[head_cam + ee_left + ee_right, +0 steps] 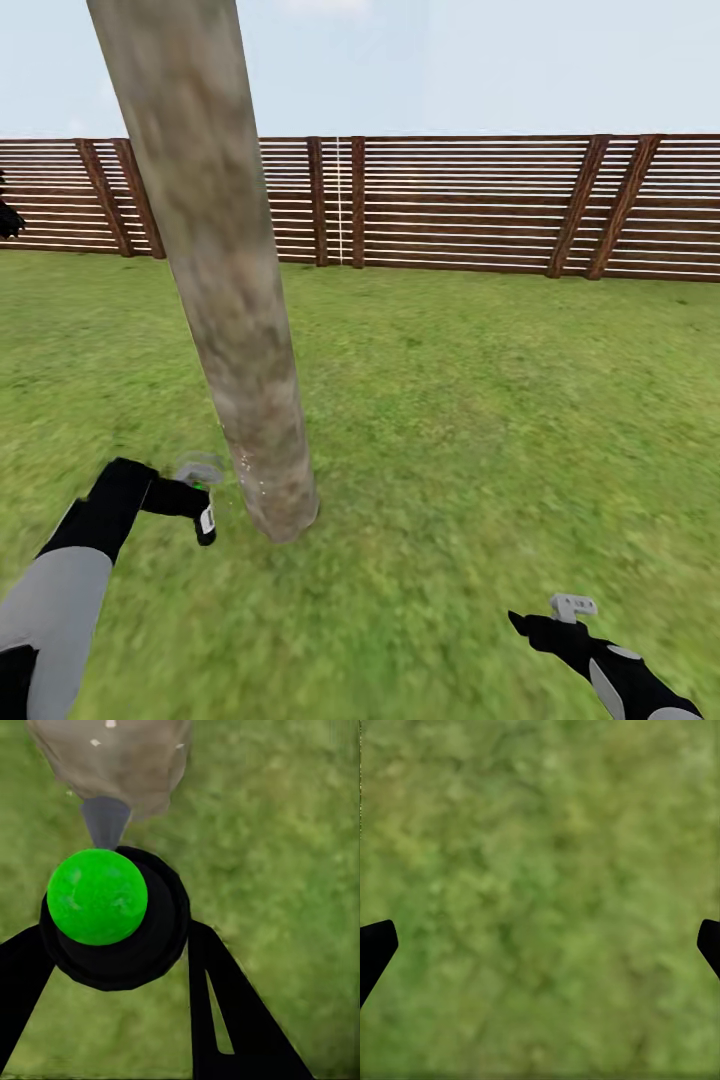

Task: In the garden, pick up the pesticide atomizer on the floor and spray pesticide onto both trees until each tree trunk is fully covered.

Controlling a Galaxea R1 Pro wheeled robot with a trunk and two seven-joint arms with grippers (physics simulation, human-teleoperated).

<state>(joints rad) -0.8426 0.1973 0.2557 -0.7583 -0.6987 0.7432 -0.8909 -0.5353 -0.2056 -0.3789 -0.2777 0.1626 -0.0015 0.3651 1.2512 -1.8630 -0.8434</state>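
A thick mottled grey-brown tree trunk (225, 270) leans up from the lawn at the left of centre in the head view. My left gripper (195, 500) is shut on the pesticide atomizer (203, 497), a dark bottle with a white label and a green spot, held low just left of the trunk's base. In the left wrist view the atomizer (112, 919) sits between the black fingers (232, 1012), its grey nozzle aimed at the trunk (112, 761). Pale pesticide specks (248, 470) dot the trunk's foot. My right gripper (535, 625) hangs open over grass at the lower right.
A brown slatted fence (470, 205) runs across the back of the lawn (500, 400). A dark bit of foliage (8, 218) pokes in at the left edge. Open grass spreads right of the trunk.
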